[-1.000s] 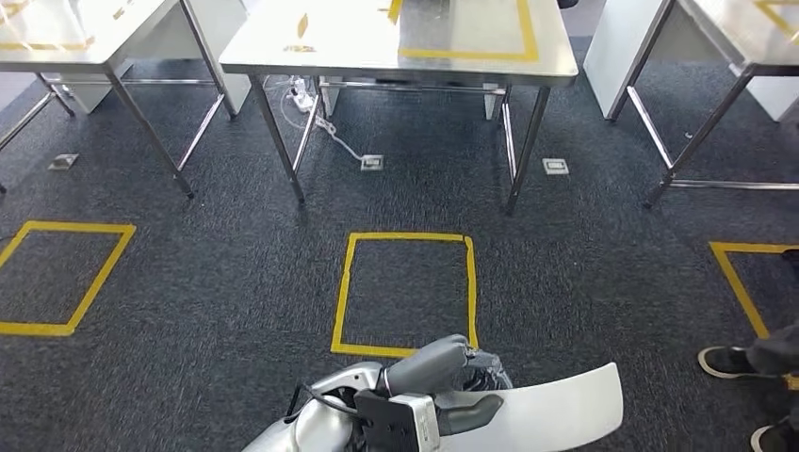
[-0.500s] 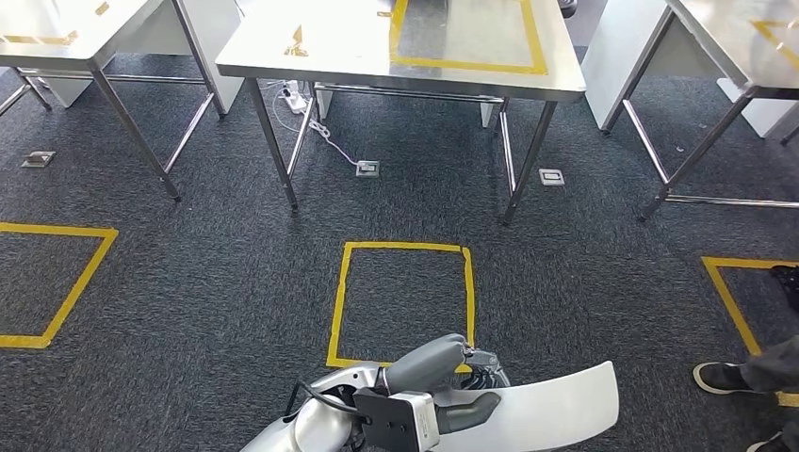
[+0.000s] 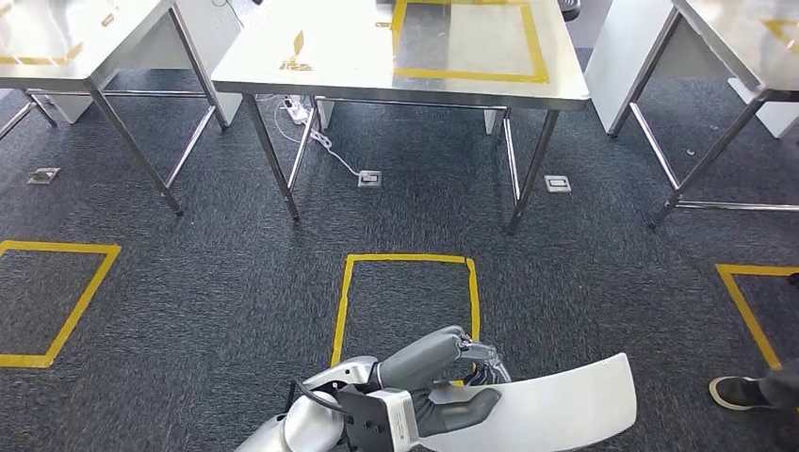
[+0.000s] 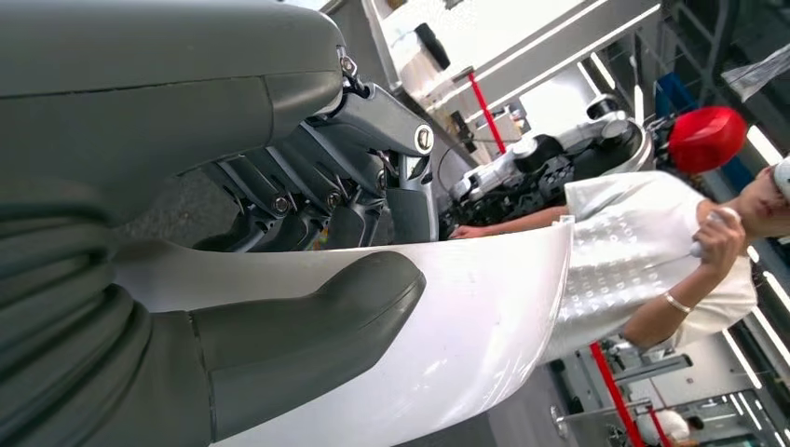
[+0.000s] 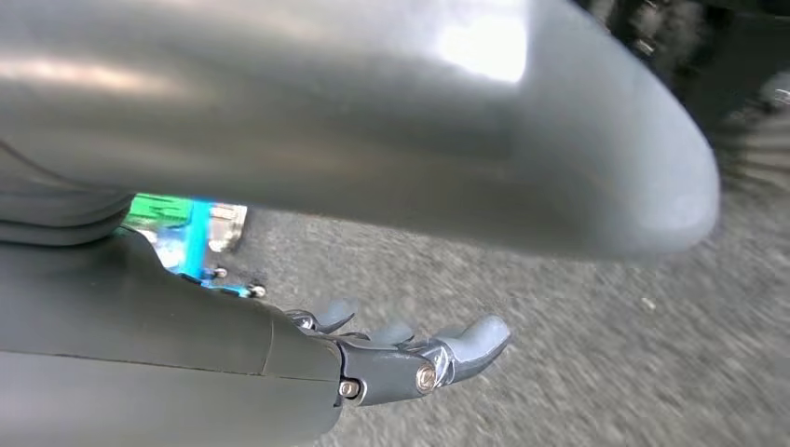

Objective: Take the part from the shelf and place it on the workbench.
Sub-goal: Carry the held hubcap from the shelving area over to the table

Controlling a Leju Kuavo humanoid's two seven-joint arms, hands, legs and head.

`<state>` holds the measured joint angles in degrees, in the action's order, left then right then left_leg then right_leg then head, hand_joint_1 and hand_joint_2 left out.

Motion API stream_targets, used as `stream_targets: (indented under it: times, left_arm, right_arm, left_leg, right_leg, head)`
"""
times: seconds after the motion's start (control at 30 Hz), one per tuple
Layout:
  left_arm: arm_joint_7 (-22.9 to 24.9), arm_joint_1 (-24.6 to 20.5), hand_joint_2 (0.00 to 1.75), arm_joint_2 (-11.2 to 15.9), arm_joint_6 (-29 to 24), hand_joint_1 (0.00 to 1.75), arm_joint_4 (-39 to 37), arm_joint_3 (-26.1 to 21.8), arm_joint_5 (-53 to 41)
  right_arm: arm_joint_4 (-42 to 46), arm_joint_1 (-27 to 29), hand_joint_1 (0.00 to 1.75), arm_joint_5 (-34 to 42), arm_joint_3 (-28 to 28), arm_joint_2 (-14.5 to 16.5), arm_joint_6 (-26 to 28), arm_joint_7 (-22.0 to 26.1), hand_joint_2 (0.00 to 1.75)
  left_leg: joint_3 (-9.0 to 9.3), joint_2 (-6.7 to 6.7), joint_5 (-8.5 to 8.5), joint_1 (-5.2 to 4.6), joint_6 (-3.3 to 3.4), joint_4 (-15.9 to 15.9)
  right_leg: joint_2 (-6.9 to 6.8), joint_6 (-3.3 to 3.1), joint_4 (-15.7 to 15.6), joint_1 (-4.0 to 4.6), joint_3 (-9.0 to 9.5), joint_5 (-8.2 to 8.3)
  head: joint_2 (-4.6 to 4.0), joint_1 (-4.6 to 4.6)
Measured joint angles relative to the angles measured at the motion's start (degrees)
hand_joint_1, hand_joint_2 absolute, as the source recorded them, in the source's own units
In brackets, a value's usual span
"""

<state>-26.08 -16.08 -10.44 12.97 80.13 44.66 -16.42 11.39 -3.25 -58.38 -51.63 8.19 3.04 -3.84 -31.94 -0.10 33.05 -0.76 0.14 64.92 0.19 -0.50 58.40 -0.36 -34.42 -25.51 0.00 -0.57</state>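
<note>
Clearly, the left hand (image 3: 443,381) gripped the white curved part (image 3: 556,410).
Its thumb lay across the part; the right hand (image 5: 410,358) hung with fingers spread, holding nothing, above dark carpet (image 3: 236,273).

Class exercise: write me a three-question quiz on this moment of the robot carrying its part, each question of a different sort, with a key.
1. True or false: the left hand grips the white curved part.
2. The workbench ahead bears a taped outline coloured: A red, B yellow, C blue?
3. Fill in: the right hand holds ____.

Key: 1 true. 2 B. 3 nothing; its fingers hang slightly curled above the carpet.
</note>
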Motion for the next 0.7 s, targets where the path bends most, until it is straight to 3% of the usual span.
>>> stream_targets:
  times: [0.07,0.1,0.13,0.17,0.23,0.3,0.37,0.43,0.5,0.53,0.7]
  left_arm:
    - [0.36,-0.19,1.75,0.19,-0.45,1.75,0.95,-0.38,-0.03]
    - [0.66,-0.21,1.75,0.34,-0.61,1.75,1.42,-0.56,-0.09]
    - [0.97,-0.21,1.75,0.51,-0.74,1.75,1.95,-0.73,-0.14]
    - [1.24,-0.21,1.75,0.66,-0.85,1.75,2.45,-0.86,-0.16]
    - [1.54,-0.27,1.75,0.86,-1.0,1.75,3.32,-1.06,-0.17]
    - [1.7,-0.34,1.75,0.94,-1.1,1.75,3.91,-1.26,-0.19]
    - [1.85,-0.36,1.75,0.95,-1.12,1.75,4.47,-1.46,-0.24]
    - [1.92,-0.51,1.75,0.9,-1.12,1.75,5.09,-1.54,-0.28]
    - [1.95,-0.7,1.75,0.87,-1.14,1.75,5.53,-1.54,-0.34]
    - [1.96,-0.74,1.75,0.88,-1.18,1.75,5.71,-1.54,-0.4]
    - [1.97,-0.75,1.75,0.98,-1.29,1.75,6.97,-1.54,-0.79]
  right_arm:
    - [0.0,-0.21,0.0,-0.36,0.0,-0.01,0.05,0.2,0.0]
    - [0.0,-0.24,0.0,-0.6,0.0,-0.01,0.04,0.22,0.0]
    - [0.0,-0.23,0.0,-0.76,0.0,-0.01,0.04,0.22,0.0]
    - [0.0,-0.21,0.0,-0.91,0.0,-0.01,0.04,0.23,0.0]
    - [0.0,-0.22,0.0,-1.1,0.0,-0.01,0.04,0.24,0.0]
    - [0.0,-0.34,0.0,-1.23,0.0,0.01,0.04,0.21,0.0]
    - [0.0,-0.42,0.0,-1.36,0.0,0.03,0.04,0.14,0.0]
    - [0.0,-0.44,0.0,-1.46,0.0,0.05,0.03,0.09,0.0]
    - [0.0,-0.48,0.0,-1.55,0.0,0.05,0.02,0.14,0.0]
    - [0.0,-0.49,0.0,-1.65,0.0,0.05,0.02,0.17,0.0]
    - [0.0,-0.57,0.0,-1.99,0.0,0.05,0.02,0.23,0.0]
  left_leg:
    - [-4.07,-0.01,2.8,0.51,-0.7,6.5]
    - [-5.86,0.0,3.39,0.78,-0.97,8.78]
    - [-6.84,0.0,2.95,1.01,-1.2,9.36]
    - [-6.88,0.01,1.47,1.22,-1.38,8.14]
    - [-4.54,-0.01,-3.38,1.59,-1.72,1.13]
    - [-2.71,0.0,-5.03,1.62,-1.36,-4.02]
    - [-2.56,0.01,-5.06,1.5,-0.44,-4.66]
    - [-2.53,-0.04,-6.21,1.58,-0.02,-4.77]
    - [-2.5,-0.08,-6.24,1.6,0.21,-4.85]
    - [-2.47,-0.09,-6.19,1.56,0.39,-4.85]
    - [-2.41,-0.1,-6.01,1.36,1.11,-4.84]
  right_leg:
    - [0.03,-0.1,0.0,-0.16,0.16,-0.25]
    - [0.04,-0.02,0.02,-0.25,0.24,-0.4]
    - [0.05,0.13,0.05,-0.37,0.38,-0.58]
    - [0.07,0.33,0.1,-0.52,0.6,-0.77]
    - [0.14,0.93,0.25,-0.88,1.23,-1.27]
    - [0.24,1.73,0.54,-1.01,1.42,-1.68]
    - [0.24,2.4,0.69,-0.89,1.33,-1.97]
    - [0.17,1.62,0.55,-0.75,1.44,-1.9]
    - [0.18,0.34,0.27,-0.65,1.61,-1.71]
    - [0.18,0.13,0.1,-0.64,1.73,-1.73]
    - [0.13,0.42,-0.6,-0.69,2.1,-1.72]
  head:
    - [0.0,-0.2]
    - [0.0,-0.22]
    - [0.0,-0.23]
    - [0.0,-0.24]
    - [0.0,-0.27]
    - [0.0,-0.41]
    - [0.0,-0.49]
    - [0.0,-0.37]
    - [0.0,-0.24]
    - [0.0,-0.2]
    - [0.0,-0.07]
